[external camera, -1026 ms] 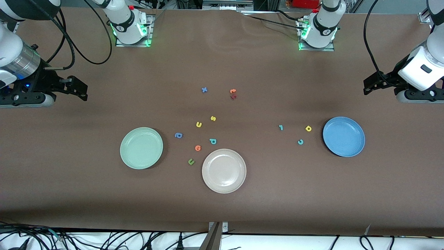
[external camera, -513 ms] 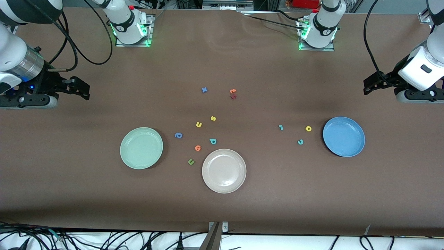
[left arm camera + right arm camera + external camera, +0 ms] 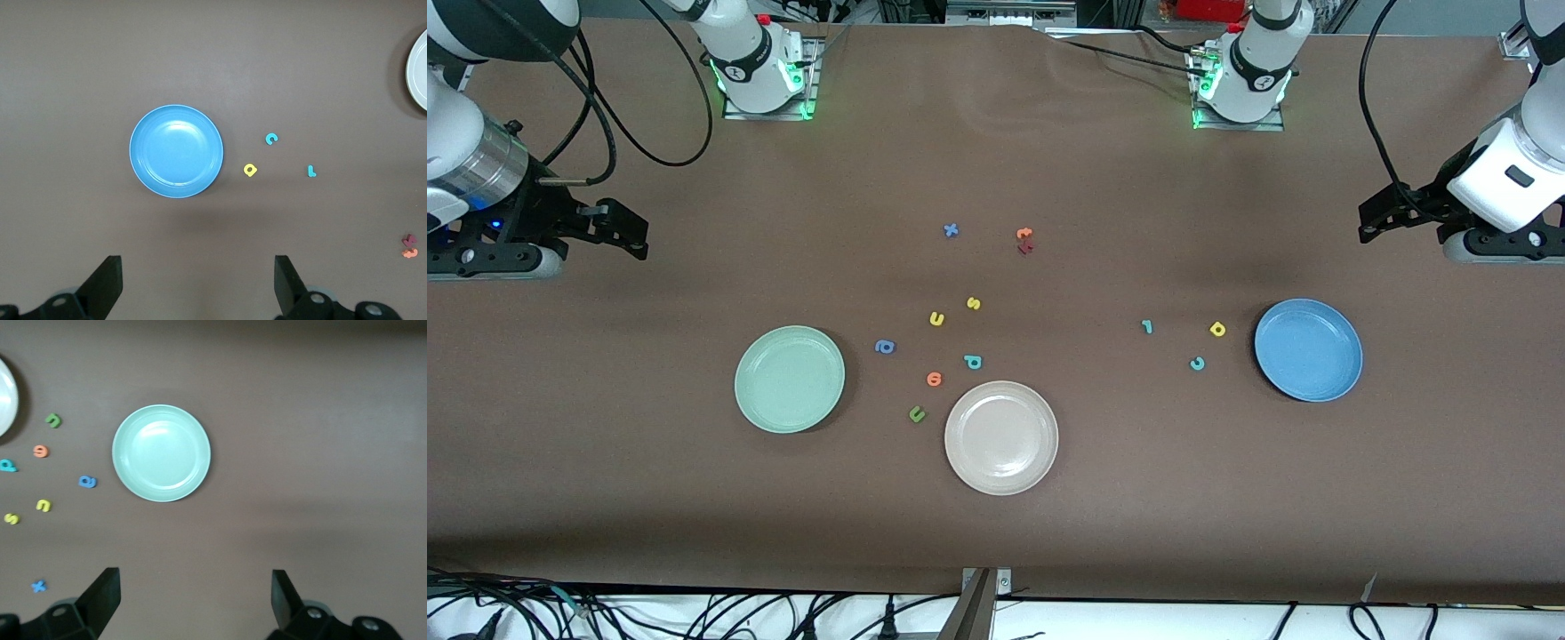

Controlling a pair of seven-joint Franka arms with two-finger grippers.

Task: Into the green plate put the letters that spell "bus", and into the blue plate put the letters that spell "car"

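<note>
Counter (image 3: 1227,498) brown. Green plate (image 3: 790,379) twd right arm's end, blue plate (image 3: 1308,349) twd left arm's end, beige plate (image 3: 1001,437) betw., nearest cam.

Left claw (image 3: 1371,224) & right claw (image 3: 633,236) both up over counter ends, jaws wide, nothing held.

Teal b (image 3: 973,361), yellow u (image 3: 936,318), yellow s (image 3: 974,303) lie on counter betw. green & beige plates. Teal c (image 3: 1197,363), yellow a (image 3: 1217,329), teal r (image 3: 1147,327) on counter beside blue plate.

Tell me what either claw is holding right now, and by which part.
Nothing is held. The left claw is open over bare table near the blue plate; the right claw is open near the green plate.
</note>
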